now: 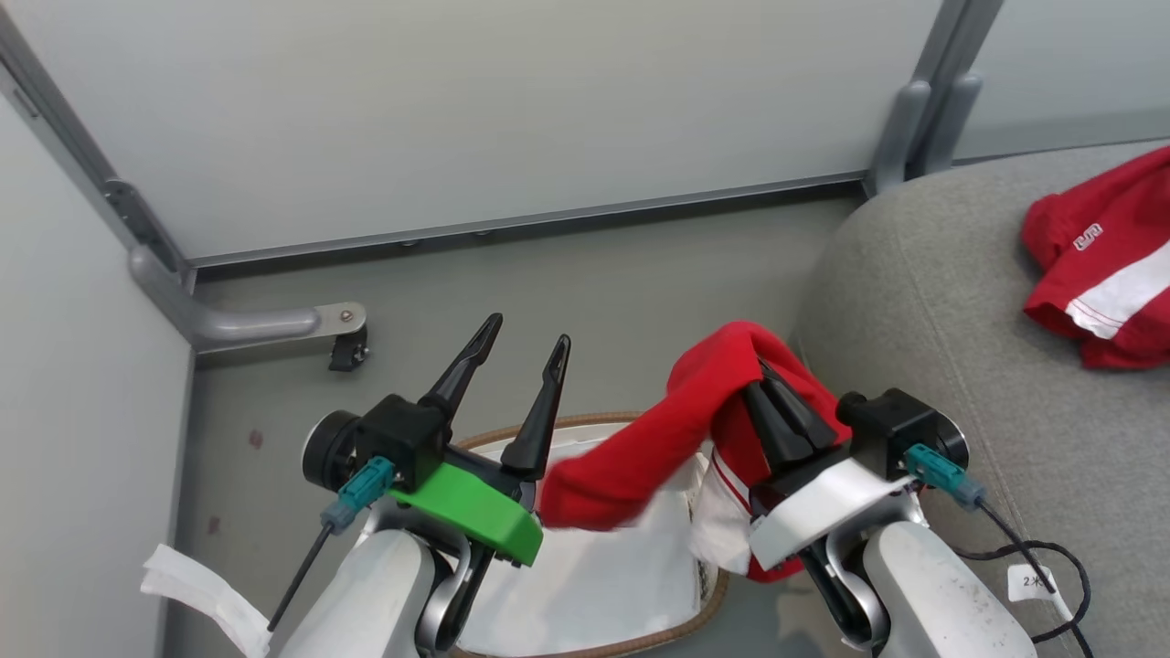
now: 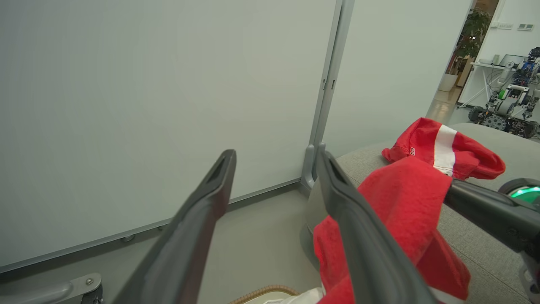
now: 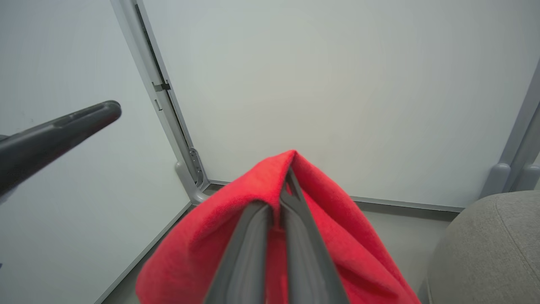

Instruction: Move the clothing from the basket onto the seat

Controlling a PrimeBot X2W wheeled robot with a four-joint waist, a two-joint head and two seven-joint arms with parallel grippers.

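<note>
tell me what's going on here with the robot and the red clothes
The robot is moving laundry from a basket to a sofa seat. Its right gripper is shut on a red garment, lifted above the basket with the cloth hanging down toward the liner. The left gripper is open and holds nothing, above the basket's left side. A second red garment with a white stripe already lies on the seat.

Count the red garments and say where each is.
2. The first garment hangs from the right gripper, jaws shut, over the basket; the second garment lies on the seat. More may hide in the basket.
</note>
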